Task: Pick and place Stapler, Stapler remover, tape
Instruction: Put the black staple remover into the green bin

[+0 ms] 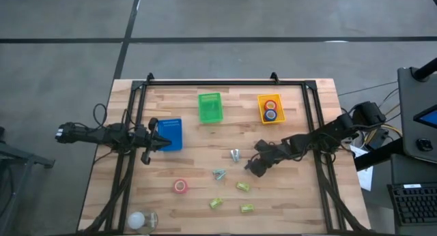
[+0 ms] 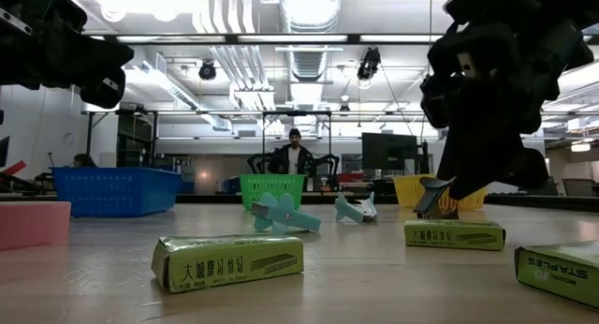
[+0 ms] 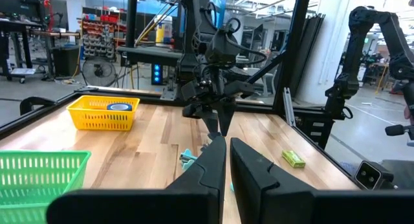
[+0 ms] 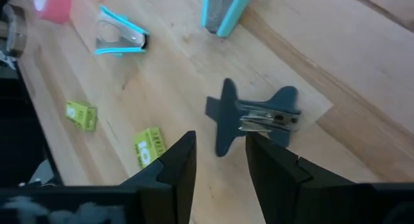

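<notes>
My right gripper (image 1: 250, 167) (image 4: 220, 154) is open and hovers low over the table's middle. Its fingers point down at a dark blue stapler remover (image 4: 255, 117) that lies flat on the wood just beyond the fingertips, untouched. Two teal stapler removers (image 1: 234, 155) (image 1: 218, 173) lie to its left, and a red tape roll (image 1: 179, 186) lies flat nearer the near edge. A red tape (image 1: 271, 105) and a blue tape (image 1: 272, 115) lie in the yellow basket (image 1: 261, 110). My left gripper (image 1: 166, 142) (image 3: 228, 160) is shut beside the blue basket (image 1: 172, 129). No stapler shows.
A green basket (image 1: 210, 107) stands at the far middle. Three green staple boxes (image 1: 242, 187) (image 1: 216, 203) (image 1: 246, 209) lie near the near edge, and a pale round thing (image 1: 138, 220) sits at the near left corner. A dark frame (image 1: 225, 81) borders the table. A person stands in the room beyond.
</notes>
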### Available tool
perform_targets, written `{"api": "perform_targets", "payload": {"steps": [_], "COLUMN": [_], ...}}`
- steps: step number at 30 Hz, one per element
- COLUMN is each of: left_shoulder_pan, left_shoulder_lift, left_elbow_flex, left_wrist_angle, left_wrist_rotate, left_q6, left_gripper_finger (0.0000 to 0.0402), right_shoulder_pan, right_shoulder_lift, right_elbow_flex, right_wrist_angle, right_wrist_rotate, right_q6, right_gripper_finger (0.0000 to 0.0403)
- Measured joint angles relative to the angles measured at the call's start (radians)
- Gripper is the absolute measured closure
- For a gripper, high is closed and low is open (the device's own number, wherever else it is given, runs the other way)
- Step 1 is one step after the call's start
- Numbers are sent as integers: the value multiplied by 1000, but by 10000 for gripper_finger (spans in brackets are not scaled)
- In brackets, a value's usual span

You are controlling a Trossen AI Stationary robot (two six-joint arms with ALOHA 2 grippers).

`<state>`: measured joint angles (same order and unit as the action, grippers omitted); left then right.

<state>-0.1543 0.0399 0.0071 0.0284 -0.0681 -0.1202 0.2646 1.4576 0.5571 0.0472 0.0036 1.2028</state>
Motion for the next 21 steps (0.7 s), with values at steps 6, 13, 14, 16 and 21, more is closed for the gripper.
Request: {"api": "perform_targets", "payload": {"steps": [6, 13, 14, 16, 21], "left_shoulder_pan": [0, 0, 0, 0, 0], "left_shoulder_lift": [2, 2, 2, 2, 2], "left_elbow_flex": [0, 0, 0, 0, 0], "left_wrist_angle": [0, 0, 0, 0, 0], "left_wrist_rotate": [0, 0, 0, 0, 0], "left_q6": [0, 0, 0, 0, 0], "left_gripper_finger": [376, 376, 376, 376, 376], "right_shoulder_pan": [-8, -10, -10, -10, -22], "right_shoulder_lift": [20, 38, 36, 30, 23], "right_elbow_flex": [1, 1, 1, 1, 9], "right_wrist_angle": [15, 19, 20, 21, 37], "right_wrist_rotate": [5, 6, 6, 6, 6], "right_q6": [-1, -13, -19, -27, -63], "right_gripper_finger": [299, 354, 362, 379, 393]}}
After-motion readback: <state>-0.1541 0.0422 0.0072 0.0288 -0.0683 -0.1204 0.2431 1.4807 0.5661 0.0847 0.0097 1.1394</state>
